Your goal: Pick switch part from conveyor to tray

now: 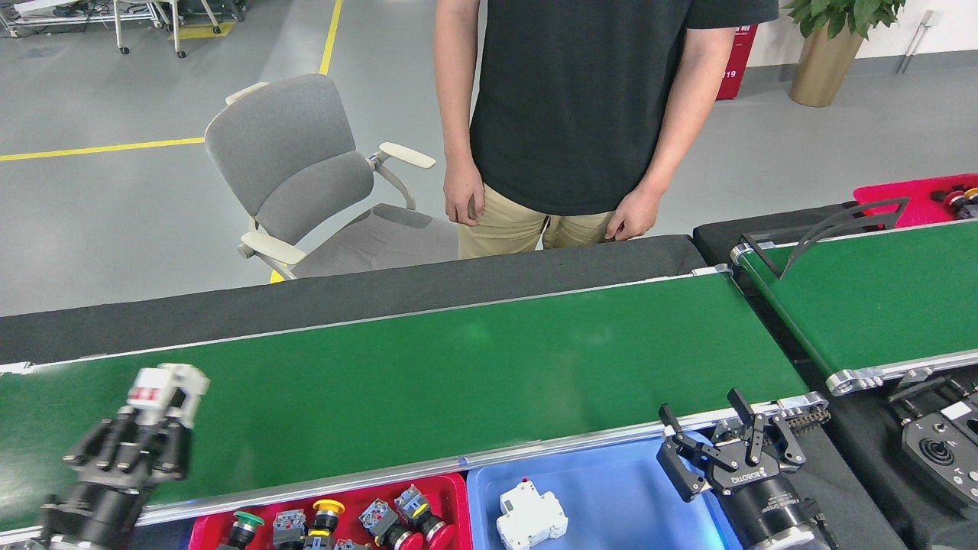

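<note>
conveyor bare mid-belt, red tray and blue tray below, person beyond | trays cut off by frame edge | my left gripper over belt's left end, clamping switch part; right gripper spread wide over blue tray

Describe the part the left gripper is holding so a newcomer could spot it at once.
Start at the long green conveyor crossing the middle of the view and follow it to its left end. There the left gripper holds up a small white switch part with a red patch on its face. It is the only part above the belt; the others lie in trays or on the belt.
</note>
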`<state>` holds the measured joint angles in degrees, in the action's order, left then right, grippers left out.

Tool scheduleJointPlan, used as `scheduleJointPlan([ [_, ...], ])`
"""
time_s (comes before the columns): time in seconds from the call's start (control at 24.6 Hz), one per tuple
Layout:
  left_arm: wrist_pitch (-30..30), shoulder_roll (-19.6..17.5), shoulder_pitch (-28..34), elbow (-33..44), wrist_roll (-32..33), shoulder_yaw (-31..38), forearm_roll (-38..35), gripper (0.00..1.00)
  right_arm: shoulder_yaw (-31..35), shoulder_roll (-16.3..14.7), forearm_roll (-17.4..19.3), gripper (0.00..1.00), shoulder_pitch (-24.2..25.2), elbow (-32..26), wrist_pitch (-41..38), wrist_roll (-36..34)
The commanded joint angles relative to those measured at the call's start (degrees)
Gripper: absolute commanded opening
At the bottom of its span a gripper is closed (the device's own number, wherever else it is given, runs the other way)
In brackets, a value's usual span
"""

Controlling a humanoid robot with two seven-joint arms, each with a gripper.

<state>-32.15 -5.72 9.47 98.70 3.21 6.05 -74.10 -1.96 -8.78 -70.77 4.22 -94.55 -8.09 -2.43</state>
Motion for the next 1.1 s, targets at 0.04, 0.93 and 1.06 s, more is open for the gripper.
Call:
scheduleJointPlan([
  [0.04,1.4,3.4,0.2,3.2,4.5,-10.4,-1.5,0.08,2.5,-0.1,0.1,1.0,0.3,-0.8,0.1,-0.2],
  [0.93,21.0,9.8,0.5,3.2,5.7,-18.4,-8.4,1.0,3.4,-0.1,0.1,1.0,1.8,-0.8,0.0,-0.3],
  [1.06,19.8,7.4,1.3,2.9,2.1,1.2,-8.2,1.0,3.5,-0.3,0.1,1.0,2.5,-0.8,-0.1,-0.3],
])
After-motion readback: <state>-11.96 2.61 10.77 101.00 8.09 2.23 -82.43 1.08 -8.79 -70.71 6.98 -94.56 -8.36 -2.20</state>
